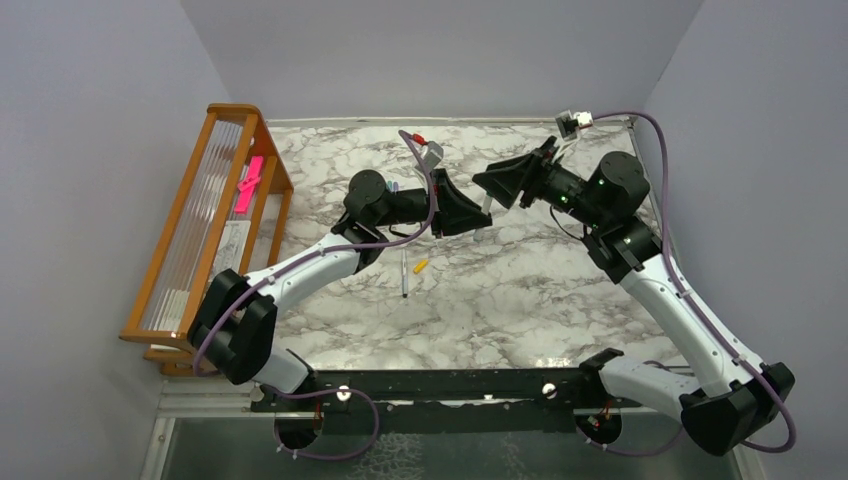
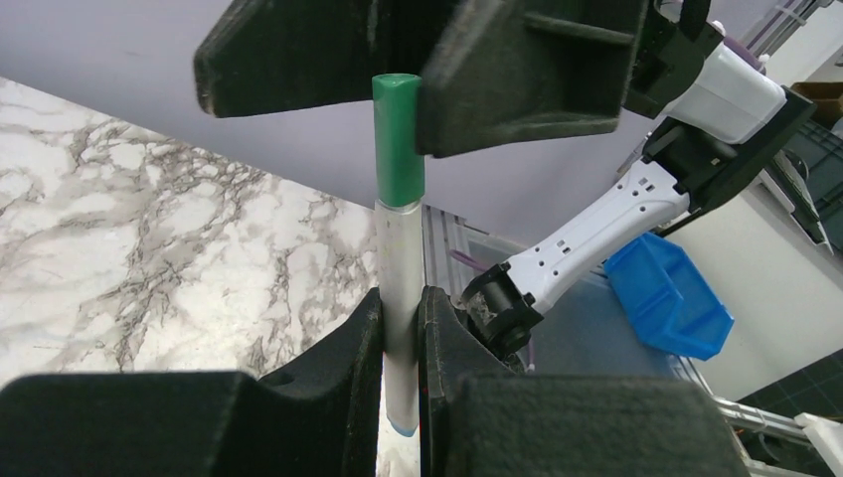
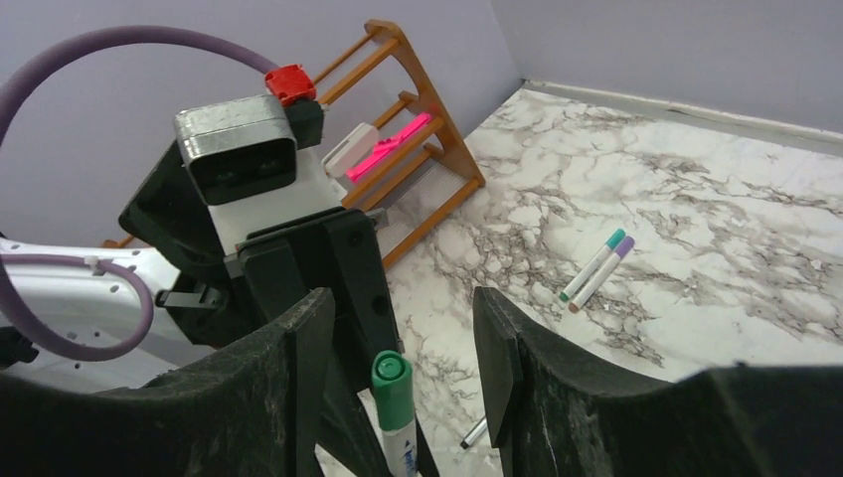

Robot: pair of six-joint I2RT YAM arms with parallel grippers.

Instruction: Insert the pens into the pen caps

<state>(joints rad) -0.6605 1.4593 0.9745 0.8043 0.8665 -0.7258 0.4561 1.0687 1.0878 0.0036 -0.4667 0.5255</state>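
Observation:
A white-barrelled pen stands upright in my left gripper, which is shut on its lower barrel. A green pen cap sits on the pen's top end. My right gripper is open around that green cap, its fingers on either side; one finger lies close against the cap. In the top view the two grippers meet above the table's middle back, left gripper and right gripper. On the marble lie a loose pen and an orange cap.
Two capped pens, one teal and one purple, lie side by side on the marble. A wooden rack holding a pink strip stands along the left wall. A blue bin sits beyond the table.

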